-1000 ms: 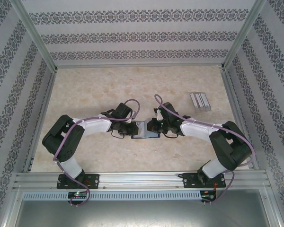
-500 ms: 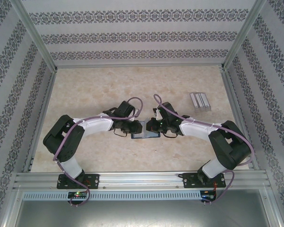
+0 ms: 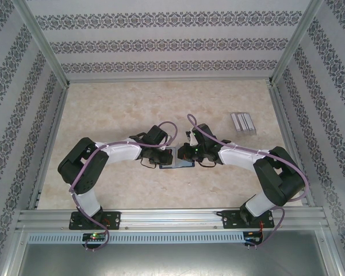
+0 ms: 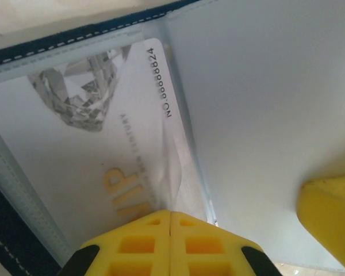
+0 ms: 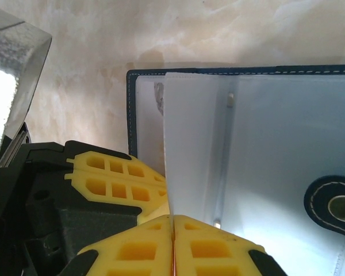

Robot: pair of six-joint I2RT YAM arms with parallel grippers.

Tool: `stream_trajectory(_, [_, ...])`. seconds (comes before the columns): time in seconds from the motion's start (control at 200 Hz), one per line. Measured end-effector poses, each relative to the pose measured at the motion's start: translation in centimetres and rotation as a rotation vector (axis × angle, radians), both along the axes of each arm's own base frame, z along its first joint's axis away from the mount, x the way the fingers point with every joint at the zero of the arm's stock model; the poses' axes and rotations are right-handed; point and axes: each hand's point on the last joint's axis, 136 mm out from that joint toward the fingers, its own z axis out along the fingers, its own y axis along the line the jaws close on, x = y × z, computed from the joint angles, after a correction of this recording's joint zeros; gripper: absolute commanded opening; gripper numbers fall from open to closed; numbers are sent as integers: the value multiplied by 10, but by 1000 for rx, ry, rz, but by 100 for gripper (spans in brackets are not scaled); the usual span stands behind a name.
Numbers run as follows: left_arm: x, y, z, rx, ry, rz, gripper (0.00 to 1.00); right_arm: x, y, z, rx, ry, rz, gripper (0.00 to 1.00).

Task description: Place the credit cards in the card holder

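The navy card holder (image 3: 176, 158) lies open on the table's middle, between the two grippers. Its stitched navy edge (image 4: 57, 39) frames clear sleeve pages. A pale grey credit card (image 4: 98, 144) with a diamond print and gold VIP lettering sits inside one sleeve. My left gripper (image 4: 171, 215) is shut, and its tips press against that card's near end. My right gripper (image 5: 173, 219) is shut on one clear sleeve page of the card holder (image 5: 287, 132) and holds it upright. The left gripper's yellow fingers (image 5: 112, 175) lie just left of that page. A snap tab (image 5: 333, 207) shows at the right.
A clear slotted rack (image 3: 243, 122) stands at the back right of the marble table. Patterned walls close in three sides. An aluminium rail (image 3: 172, 217) runs along the near edge. One right-gripper finger (image 4: 329, 221) juts into the left wrist view.
The left arm has moved right, further over the card holder, and its jaws have shut. The right arm has stayed put with the sleeve page in its grip.
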Motion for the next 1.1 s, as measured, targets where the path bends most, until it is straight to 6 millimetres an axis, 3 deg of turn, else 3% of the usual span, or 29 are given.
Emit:
stream_trajectory(0.195, [-6,-16,8,-7,-50,-92,16,0,-1,-2,7,16,3,14])
stream_trajectory(0.375, [-12,-18,7,5,-71,-148,26,2,-5,-3,15,28,-8,20])
stream_trajectory(0.55, [-16,-23,6,-20,-95,-193,28,2,-5,-9,34,65,1,23])
stream_trajectory(0.664, [-24,-24,5,-64,-130,-238,35,0,-3,-15,31,93,20,28])
stream_trajectory(0.939, [-48,-3,22,-139,-243,-258,40,-6,18,-3,-107,24,140,38])
stream_trajectory(1.099, [-40,16,41,-197,-316,-173,39,-15,23,-9,-225,-4,199,41])
